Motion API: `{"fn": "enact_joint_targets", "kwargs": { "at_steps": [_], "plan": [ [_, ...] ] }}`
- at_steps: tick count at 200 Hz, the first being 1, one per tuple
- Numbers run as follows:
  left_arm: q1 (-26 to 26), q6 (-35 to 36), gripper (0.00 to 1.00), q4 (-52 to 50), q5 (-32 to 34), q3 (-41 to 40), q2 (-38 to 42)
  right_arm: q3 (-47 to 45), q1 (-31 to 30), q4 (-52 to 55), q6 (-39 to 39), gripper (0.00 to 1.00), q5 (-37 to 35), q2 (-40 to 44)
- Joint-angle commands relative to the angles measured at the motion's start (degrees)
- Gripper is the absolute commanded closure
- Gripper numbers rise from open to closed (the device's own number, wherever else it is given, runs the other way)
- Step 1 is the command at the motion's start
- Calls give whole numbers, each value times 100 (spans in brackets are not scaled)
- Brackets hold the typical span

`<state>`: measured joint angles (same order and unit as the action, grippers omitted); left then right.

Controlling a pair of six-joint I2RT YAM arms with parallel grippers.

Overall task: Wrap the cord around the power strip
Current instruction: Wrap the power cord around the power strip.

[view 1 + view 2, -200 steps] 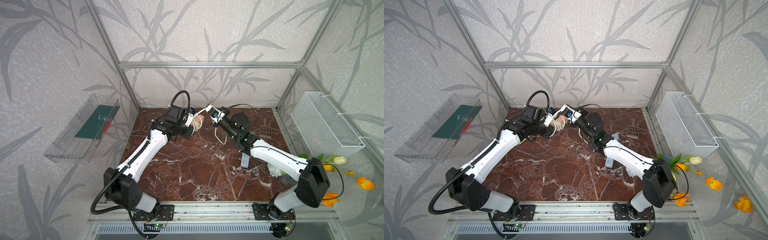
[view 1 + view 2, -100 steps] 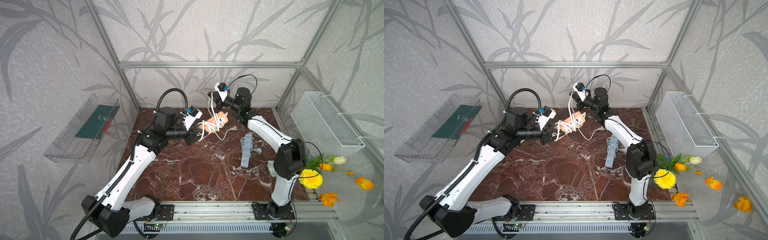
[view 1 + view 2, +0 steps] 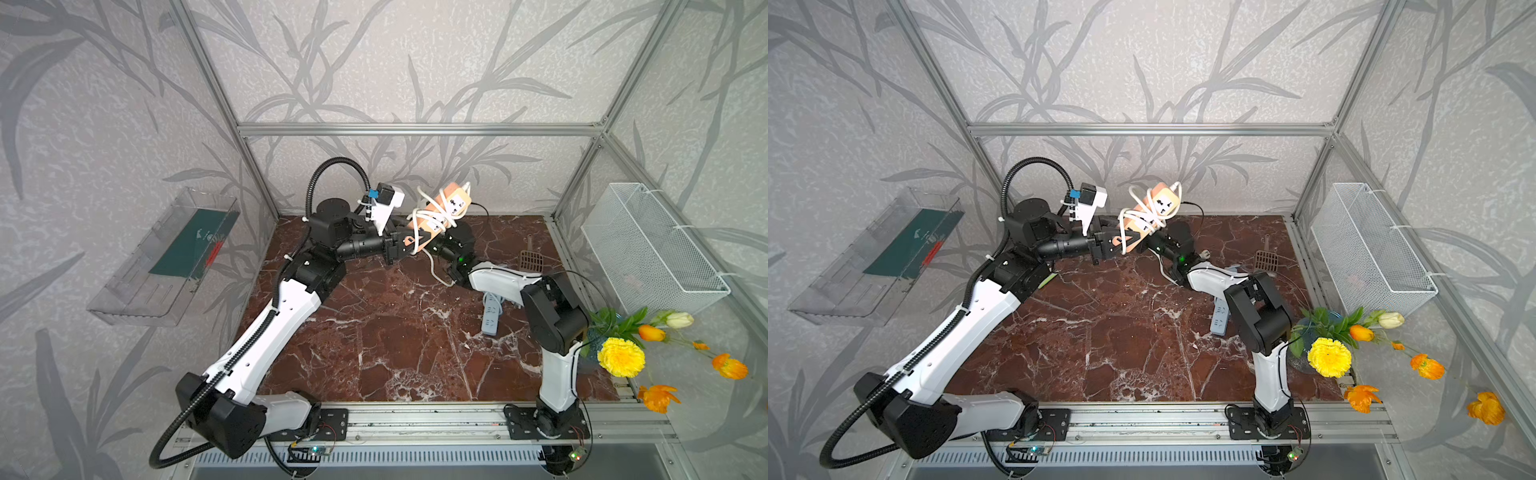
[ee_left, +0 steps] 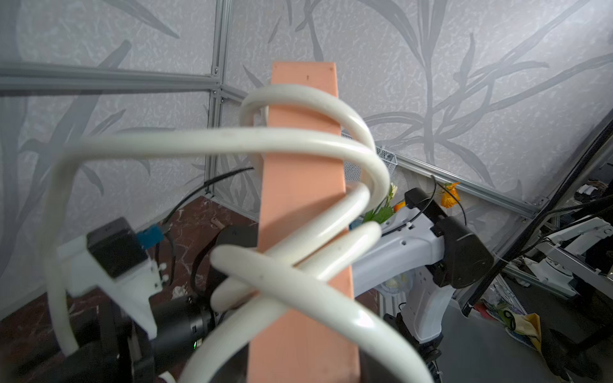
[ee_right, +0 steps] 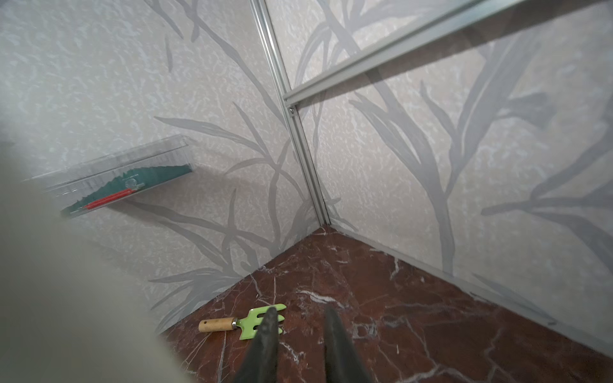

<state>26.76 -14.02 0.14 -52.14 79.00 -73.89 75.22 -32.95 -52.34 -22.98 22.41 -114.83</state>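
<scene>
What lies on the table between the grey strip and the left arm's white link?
Nothing: both top views show bare table between grey strip and white link.

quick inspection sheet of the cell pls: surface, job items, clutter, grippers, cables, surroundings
surface: red-brown marble tabletop, veined, no spills seen
job's things: orange power strip held tilted above the table, white cord looped around it several times
clutter: grey power strip and brown scoop on the table; green hand rake by the left wall
grippers: left gripper shut on the orange power strip's lower end; right gripper open, empty
cables: cord tail hangs toward the table beside the right arm
surroundings: wire basket, clear shelf, flowers
</scene>
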Motion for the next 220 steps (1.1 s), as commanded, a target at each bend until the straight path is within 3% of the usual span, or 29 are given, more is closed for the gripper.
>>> {"fn": "enact_joint_targets", "kwargs": {
  "at_steps": [1, 34, 60, 93, 108, 130, 145, 163, 191, 220],
  "plan": [
    [54, 55, 100, 804, -227, 361, 211, 68, -119, -571, -409, 71, -655, -112],
    [-7, 600, 100, 150, 222, 507, 346, -143, -199, -411, -256, 71, -1153, -159],
    [-209, 490, 100, 236, 653, 609, 365, -733, -316, -454, -133, 67, -1484, -202],
    [-598, 546, 100, 103, 1557, 695, 362, -1460, -676, -129, 522, 95, -1940, 133],
    [-835, 825, 100, -265, 2564, 711, 400, -1856, -787, -37, 840, 100, -2034, 417],
    [-1340, 945, 100, -528, 3983, 554, 388, -2204, -1090, 458, 1861, 100, -2145, 931],
    [-1470, 1459, 100, -989, 4990, 603, 279, -2338, -1353, 909, 2811, 100, -2277, 1298],
    [-1541, 2225, 100, -1476, 5739, 583, 52, -2477, -1621, 1413, 3818, 100, -2311, 1879],
    [-1418, 2919, 100, -2187, 6242, 344, -355, -2213, -1705, 1946, 4793, 100, -2297, 2820],
    [-1052, 2700, 100, -2450, 5727, -11, -297, -1127, -1577, 2651, 5977, 100, -2383, 3067]
  ]
}}
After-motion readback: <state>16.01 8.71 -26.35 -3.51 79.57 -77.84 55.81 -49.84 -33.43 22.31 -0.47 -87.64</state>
